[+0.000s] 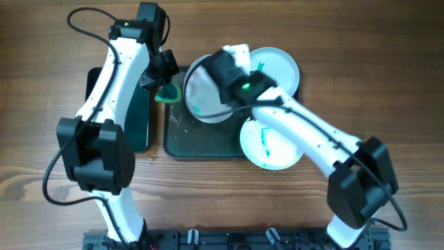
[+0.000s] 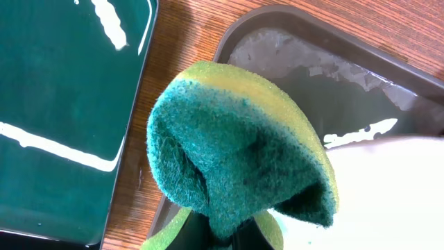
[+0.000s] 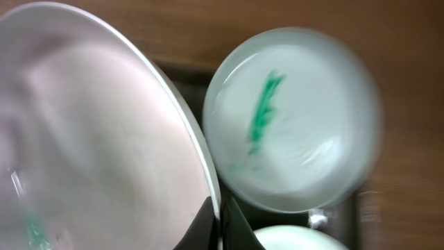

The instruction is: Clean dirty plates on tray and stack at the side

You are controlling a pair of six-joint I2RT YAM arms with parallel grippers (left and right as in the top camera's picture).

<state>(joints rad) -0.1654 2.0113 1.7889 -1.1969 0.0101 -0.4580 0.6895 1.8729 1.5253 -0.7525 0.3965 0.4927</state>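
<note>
Tray on brown wood-grain table

The tray is seen to be dark green, mottled with pale wet patches, and its rim is grey. A teal-green streak is carried by the far right plate and by the near right plate (both very pale). Faint teal flecks are seen on the white tilted plate. The sponge is dark green, backed with yellow. The table is brown wood-grain.
</note>
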